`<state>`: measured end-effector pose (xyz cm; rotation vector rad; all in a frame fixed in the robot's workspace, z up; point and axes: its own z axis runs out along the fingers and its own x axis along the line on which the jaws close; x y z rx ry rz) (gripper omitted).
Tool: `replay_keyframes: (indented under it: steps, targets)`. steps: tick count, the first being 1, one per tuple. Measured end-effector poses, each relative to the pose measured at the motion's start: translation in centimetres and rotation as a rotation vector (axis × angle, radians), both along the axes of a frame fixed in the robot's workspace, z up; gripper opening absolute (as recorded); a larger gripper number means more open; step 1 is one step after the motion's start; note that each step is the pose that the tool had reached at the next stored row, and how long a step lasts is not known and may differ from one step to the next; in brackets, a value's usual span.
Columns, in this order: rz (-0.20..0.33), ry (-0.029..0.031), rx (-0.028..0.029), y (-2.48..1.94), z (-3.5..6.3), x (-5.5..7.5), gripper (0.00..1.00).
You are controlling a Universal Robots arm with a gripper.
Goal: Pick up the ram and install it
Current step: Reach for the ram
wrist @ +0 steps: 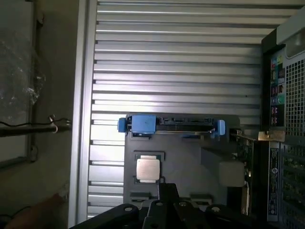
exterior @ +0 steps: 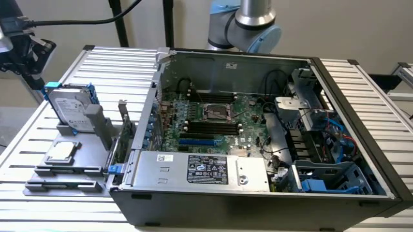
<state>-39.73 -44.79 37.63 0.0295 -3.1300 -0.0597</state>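
My gripper (exterior: 34,79) hangs shut and empty at the exterior view's far left, above and beyond the grey fixture (exterior: 90,159) that stands beside the open computer case (exterior: 258,203). In the wrist view its dark fingertips (wrist: 167,194) sit pressed together over the fixture's (wrist: 190,162) near end, between two small grey clips. The ram is hidden from me. The motherboard (exterior: 213,121) lies inside the case with its black memory slots (exterior: 213,126) exposed.
On the fixture are a hard drive in a blue caddy (exterior: 67,108), a square silver CPU (exterior: 63,151) and an upright expansion card (exterior: 123,137) against the case wall. The power supply (exterior: 200,169) and cables crowd the case's front and right. Slatted table (exterior: 113,63) surrounds everything.
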Motion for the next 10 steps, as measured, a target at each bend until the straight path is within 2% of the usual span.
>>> replay_keyframes:
  steps: [4,10]
  targets:
    - [0.0,0.0002,0.0001,-1.12,-0.02,0.1,0.11]
    - [0.0,0.0003,0.0,-2.58,-0.06,0.1,0.11]
